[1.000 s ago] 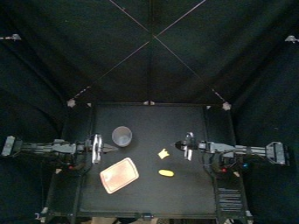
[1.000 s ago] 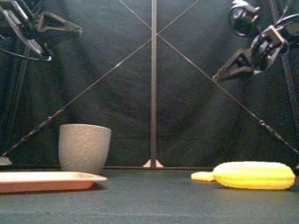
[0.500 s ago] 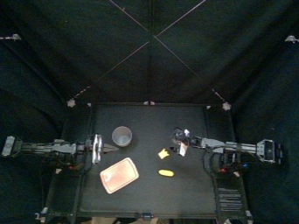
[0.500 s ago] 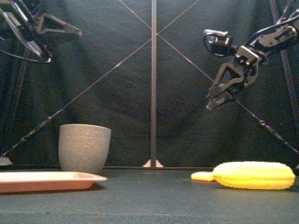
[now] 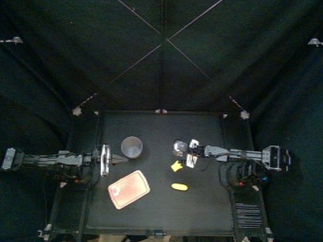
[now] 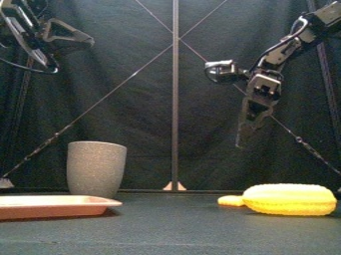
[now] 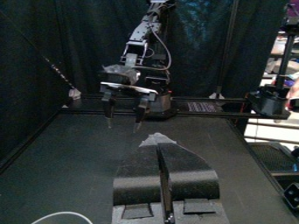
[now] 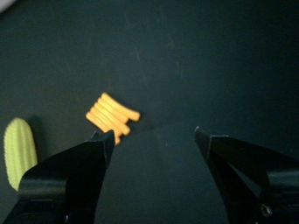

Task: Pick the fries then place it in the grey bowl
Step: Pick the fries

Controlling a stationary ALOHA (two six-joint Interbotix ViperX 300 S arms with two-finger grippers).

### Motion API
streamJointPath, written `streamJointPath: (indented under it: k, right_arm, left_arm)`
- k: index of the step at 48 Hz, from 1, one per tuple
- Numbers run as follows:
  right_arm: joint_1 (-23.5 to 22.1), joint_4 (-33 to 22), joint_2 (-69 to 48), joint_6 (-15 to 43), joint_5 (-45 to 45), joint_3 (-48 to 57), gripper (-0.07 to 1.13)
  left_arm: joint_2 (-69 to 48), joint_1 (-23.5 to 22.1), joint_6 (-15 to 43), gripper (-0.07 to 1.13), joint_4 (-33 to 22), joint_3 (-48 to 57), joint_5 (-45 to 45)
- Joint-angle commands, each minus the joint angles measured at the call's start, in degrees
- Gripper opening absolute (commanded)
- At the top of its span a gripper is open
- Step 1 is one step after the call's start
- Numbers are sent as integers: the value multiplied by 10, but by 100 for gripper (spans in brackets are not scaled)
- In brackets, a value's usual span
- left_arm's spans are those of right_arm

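The orange crinkle fries (image 5: 177,166) lie mid-table; the right wrist view shows them (image 8: 111,112) just beyond the left jaw. My right gripper (image 5: 188,150) hangs open in the air above the table, slightly behind the fries, jaws pointing down (image 6: 246,134) and nothing between them (image 8: 158,140). The tall grey speckled cup (image 5: 131,145) stands upright to the left (image 6: 96,167). My left gripper (image 5: 101,159) rests shut at the table's left side, its jaws pressed together (image 7: 163,179).
A yellow toy corn cob (image 5: 180,186) lies in front of the fries, large at the right of the front view (image 6: 286,199). The flat pink tray (image 5: 127,190) sits at the front left, in front of the cup.
The right arm has reached leftward from the table's right side toward the middle, and its gripper has come down lower, near the fries. The left arm has stayed still.
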Motion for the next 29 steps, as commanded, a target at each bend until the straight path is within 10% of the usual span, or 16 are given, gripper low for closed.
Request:
streamJointPath:
  k: [1,29]
  right_arm:
    - [11,-7,30,-19,69,-38,106]
    - [66,6,184,-187,37,-106,106]
  left_arm:
    - [4,7,1,-1,0,-8,-3]
    - [3,16,-3,-1,0,6,-3]
